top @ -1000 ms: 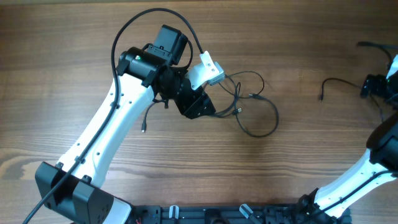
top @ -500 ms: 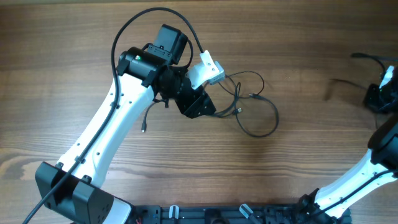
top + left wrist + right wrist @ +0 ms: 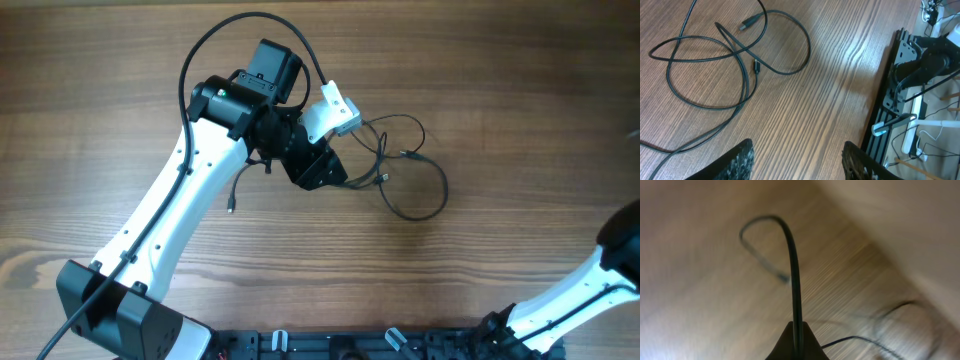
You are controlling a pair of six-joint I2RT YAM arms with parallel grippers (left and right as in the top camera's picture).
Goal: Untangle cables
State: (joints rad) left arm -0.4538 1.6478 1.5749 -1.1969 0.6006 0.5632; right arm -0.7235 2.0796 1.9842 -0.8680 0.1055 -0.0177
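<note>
While the left gripper (image 3: 797, 159) hangs well above the wooden table (image 3: 520, 250), fingers spread wide with nothing between them, the tangled cables (image 3: 747, 75) lie ahead of it, toward the left of its wrist view, near but not touching. Their loops sprawl flat, the widest span running crosswise to the fingers. This arm is plainly the nearer one. The right gripper (image 3: 796, 342) is outside the overhead view; only the right arm (image 3: 600, 275) shows at the edge. Its wrist camera, badly blurred, shows what the overhead cannot: fingertips pinched together on a separate thin strand (image 3: 793, 265) that rises and curls over. The left wrist view shows the crossings most plainly.
</note>
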